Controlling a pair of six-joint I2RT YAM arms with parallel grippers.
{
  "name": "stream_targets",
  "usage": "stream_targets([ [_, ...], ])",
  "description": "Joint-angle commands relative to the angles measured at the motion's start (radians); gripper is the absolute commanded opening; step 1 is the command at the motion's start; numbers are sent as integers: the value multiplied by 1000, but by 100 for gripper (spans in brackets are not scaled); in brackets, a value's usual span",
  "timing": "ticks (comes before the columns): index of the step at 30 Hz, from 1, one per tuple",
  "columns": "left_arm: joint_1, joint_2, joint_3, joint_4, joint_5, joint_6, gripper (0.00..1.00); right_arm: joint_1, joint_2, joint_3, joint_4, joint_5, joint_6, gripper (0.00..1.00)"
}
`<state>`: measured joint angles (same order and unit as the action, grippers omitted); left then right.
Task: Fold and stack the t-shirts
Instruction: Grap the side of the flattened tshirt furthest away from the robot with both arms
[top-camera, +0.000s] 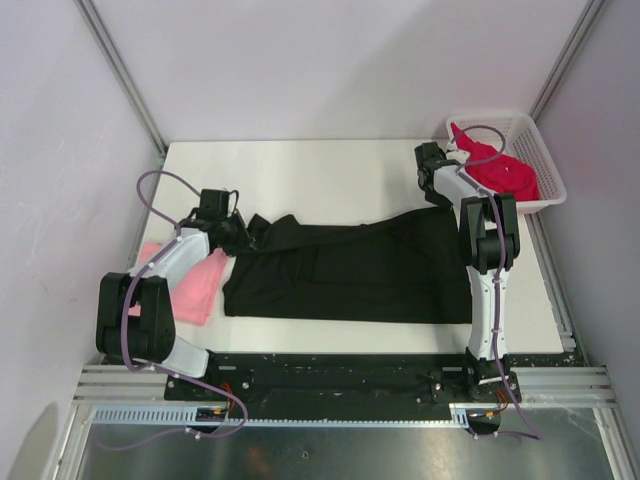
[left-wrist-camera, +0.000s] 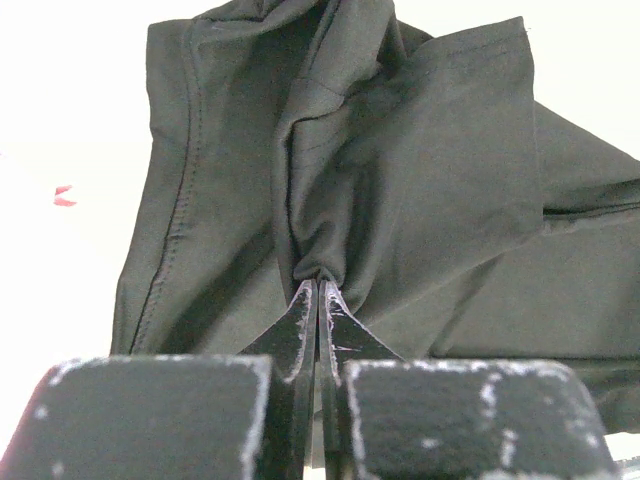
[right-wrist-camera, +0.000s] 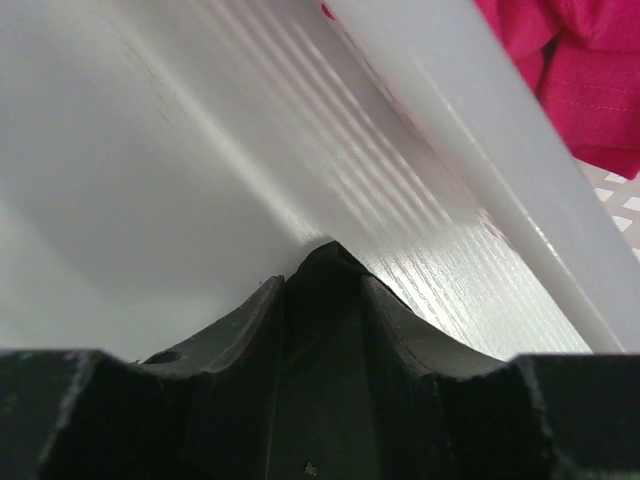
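The black t-shirt (top-camera: 350, 270) lies stretched left to right across the middle of the bench (top-camera: 330, 170). It is limp, light cloth that will sag and bunch wherever it isn't held. The left gripper (left-wrist-camera: 318, 285) has its jaws pinched tight on a gather at the shirt's left end. The right gripper (right-wrist-camera: 325, 265), far right beside the basket (top-camera: 555, 195), has dark cloth between half-spread jaws. Corners and hems look like the best places to grip. The pink t-shirt (top-camera: 200, 285) lies near left and the red t-shirt (top-camera: 505, 175) is in the basket.
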<state>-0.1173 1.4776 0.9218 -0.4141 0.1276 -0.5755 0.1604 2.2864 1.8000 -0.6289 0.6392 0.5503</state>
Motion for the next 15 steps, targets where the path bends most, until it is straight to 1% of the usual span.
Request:
stream_targets([
  [1,7,-2,6,7,4,19,0,-8,14,59,-25,42,22,41],
  [10,8,2,5,10,6,20,0,-23,26,114,-29,6,20,41],
  [15,8,2,5,10,4,20,0,-24,71,176,-75,-4,19,41],
])
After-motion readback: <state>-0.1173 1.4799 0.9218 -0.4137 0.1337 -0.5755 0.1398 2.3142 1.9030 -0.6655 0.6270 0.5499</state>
